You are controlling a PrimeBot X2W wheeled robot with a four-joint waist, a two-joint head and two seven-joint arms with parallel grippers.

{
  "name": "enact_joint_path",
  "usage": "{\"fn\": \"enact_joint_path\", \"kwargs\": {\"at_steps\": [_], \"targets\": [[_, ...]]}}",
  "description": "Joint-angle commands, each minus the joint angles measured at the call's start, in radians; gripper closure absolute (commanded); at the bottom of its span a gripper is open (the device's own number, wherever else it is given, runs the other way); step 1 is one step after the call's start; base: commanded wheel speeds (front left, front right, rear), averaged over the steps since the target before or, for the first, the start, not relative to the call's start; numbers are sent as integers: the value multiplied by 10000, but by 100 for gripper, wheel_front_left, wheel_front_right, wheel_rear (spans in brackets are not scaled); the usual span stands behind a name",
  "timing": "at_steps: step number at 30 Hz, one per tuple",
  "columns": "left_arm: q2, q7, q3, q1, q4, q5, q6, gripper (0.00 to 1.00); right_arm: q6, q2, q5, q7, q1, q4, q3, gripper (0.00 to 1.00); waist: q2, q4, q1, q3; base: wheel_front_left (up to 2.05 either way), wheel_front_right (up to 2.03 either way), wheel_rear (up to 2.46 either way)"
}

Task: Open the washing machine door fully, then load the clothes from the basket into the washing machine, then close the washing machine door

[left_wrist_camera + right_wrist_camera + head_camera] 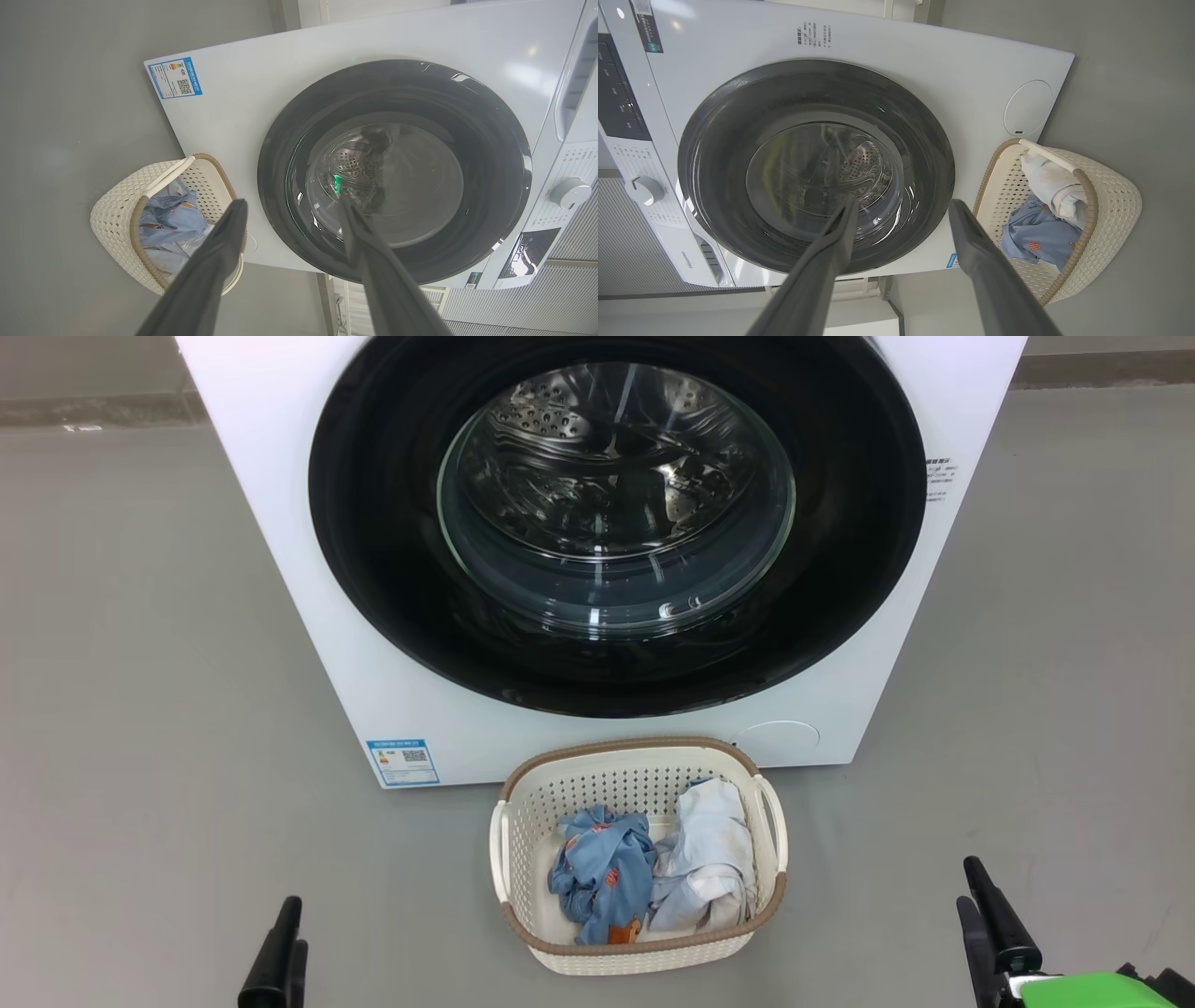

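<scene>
The white washing machine (280, 523) fills the top of the head view, and its door (373, 551) with the glossy black rim and glass bowl lies shut against it. On the floor in front stands the cream basket (523, 859), holding a light blue garment (602, 873) and a white garment (705, 859). My left gripper (285, 933) hangs low at the left and my right gripper (980, 896) low at the right, both well short of the basket. In the wrist views each gripper (289, 207) (903, 207) stands open and empty, aimed toward the door (490, 154) (714, 140).
Bare grey floor (140, 709) spreads to both sides of the machine and the basket. A blue energy label (403, 762) and a round service cover (775, 744) mark the machine's lower front. A control panel with a dial (570, 192) sits at the machine's top.
</scene>
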Motion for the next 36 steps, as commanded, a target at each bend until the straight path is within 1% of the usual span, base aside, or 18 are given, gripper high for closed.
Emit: {"fn": "enact_joint_path", "kwargs": {"at_steps": [1, 16, 23, 24, 36], "targets": [[165, -95, 49, -268, -332, 289, -9, 0, 3, -143, -236, -107, -351, -225, 117, 0, 0, 3, -1, -1, 0, 0, 0], [209, -536, -71, -280, -603, 2224, -14, 0, 5, -419, -2117, -545, -507, -193, 414, 0, 0, 35, -1, -8, 0, 0, 0], [233, -742, -138, -276, -751, 3328, -17, 0, 6, -527, -3087, -750, -565, -166, 508, 0, 0, 43, -1, -5, 0, 0, 0], [233, -742, -138, -276, -751, 3328, -17, 0, 6, -527, -3087, -750, -565, -166, 508, 0, 0, 43, -1, -5, 0, 0, 0], [307, -1095, -330, -267, -914, 4875, -21, 0, 8, -673, -4715, -1100, -657, -90, 732, 0, 0, 53, -1, -4, 0, 0, 0]]}}
